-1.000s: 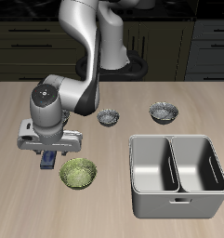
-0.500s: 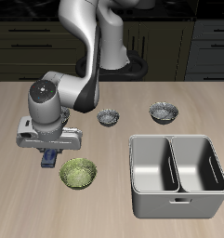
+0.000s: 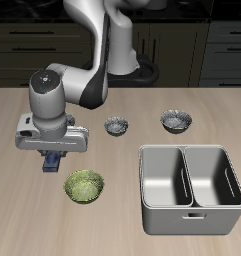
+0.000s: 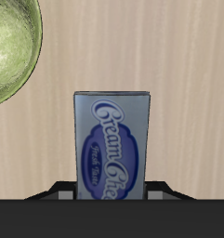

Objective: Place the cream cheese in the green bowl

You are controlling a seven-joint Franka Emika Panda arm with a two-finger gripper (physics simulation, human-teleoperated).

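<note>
While the tabletop (image 3: 22, 210) fills most of the exterior view, a pale wood surface running back to dark cabinets, the arm (image 3: 92, 60) is the biggest thing on it, bending down from the back edge to a grey wrist block. Next in size is the steel double tray (image 3: 190, 188), two deep wells side by side, standing near the front edge and well apart from the arm's end. The green bowl (image 3: 84, 186) sits nearer the front edge than the wrist block, its leafy inside facing up and holding nothing; in the wrist view its rim (image 4: 13, 46) curves past the box without touching it. Three small grey bowls lie farther back, one (image 3: 116, 126) partly hidden by the arm, one close beside it, the other (image 3: 175, 121) behind the tray.

The tool (image 3: 54, 165) hangs below the wrist block, pinching the cream cheese (image 3: 53, 162) between its fingers. In the wrist view the box (image 4: 110, 147) shows its blue face and label, its near end tucked between the dark finger parts, bare wood behind it. In the exterior view the box appears just behind the green bowl's rim and slightly to one side of it, not over the bowl. Whether it is clear of the wood cannot be told for sure.
</note>
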